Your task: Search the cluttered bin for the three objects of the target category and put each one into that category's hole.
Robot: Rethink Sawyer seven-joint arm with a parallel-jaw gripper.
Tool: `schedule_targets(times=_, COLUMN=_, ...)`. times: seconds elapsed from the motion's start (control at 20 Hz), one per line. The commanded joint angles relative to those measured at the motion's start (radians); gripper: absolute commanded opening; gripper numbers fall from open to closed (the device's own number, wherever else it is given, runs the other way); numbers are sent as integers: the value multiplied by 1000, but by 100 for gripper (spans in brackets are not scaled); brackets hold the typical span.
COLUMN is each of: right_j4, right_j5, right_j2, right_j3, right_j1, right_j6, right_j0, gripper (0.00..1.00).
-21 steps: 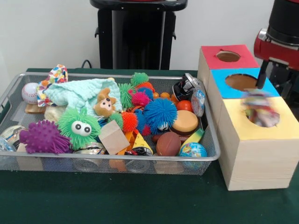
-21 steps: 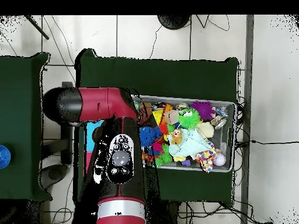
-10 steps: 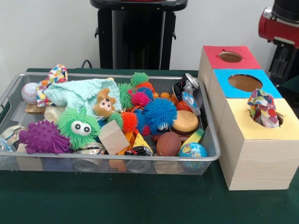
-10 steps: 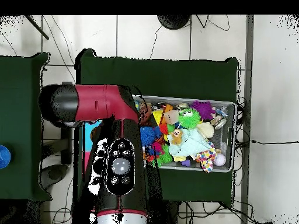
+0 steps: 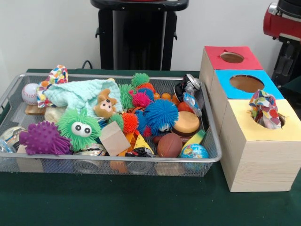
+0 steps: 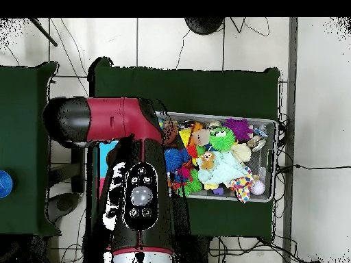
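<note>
A patterned multicolour cloth sticks up out of the hole of the yellow-topped box, half in and half out. Behind it stand the blue-topped box and the red-topped box, both with empty-looking holes. My gripper hangs at the far right, above and behind the boxes, apart from the cloth; only its dark body shows. In the wire bin lie a second patterned cloth and a teal cloth at the back left. From overhead, my arm covers the boxes.
The bin is packed with spiky rubber balls, a green ball with eyes, a purple spiky ball, a baseball, a small bear, cans and blocks. A black stand rises behind the bin.
The patterned cloth, blurred in mid-air over the yellow box a second ago, has settled into its hole. My arm has risen and drawn back to the upper right.
</note>
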Motion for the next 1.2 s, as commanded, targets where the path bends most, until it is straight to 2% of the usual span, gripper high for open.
schedule_targets(times=0.05, right_j4=-14, right_j5=116, right_j2=31, right_j3=-34, right_j1=57, right_j6=88, right_j0=-8, gripper=0)
schedule_targets(times=0.3, right_j4=-56, right_j5=273, right_j2=10, right_j3=-224, right_j1=124, right_j6=97, right_j0=9, gripper=0)
schedule_targets(times=0.55, right_j4=-113, right_j5=318, right_j2=-21, right_j3=-420, right_j1=214, right_j6=101, right_j0=31, gripper=0)
schedule_targets(times=0.95, right_j4=-99, right_j5=495, right_j2=-3, right_j3=-736, right_j1=353, right_j6=116, right_j0=23, gripper=0)
schedule_targets(times=1.2, right_j4=-141, right_j5=550, right_j2=-16, right_j3=-964, right_j1=498, right_j6=29, right_j0=1, gripper=0)
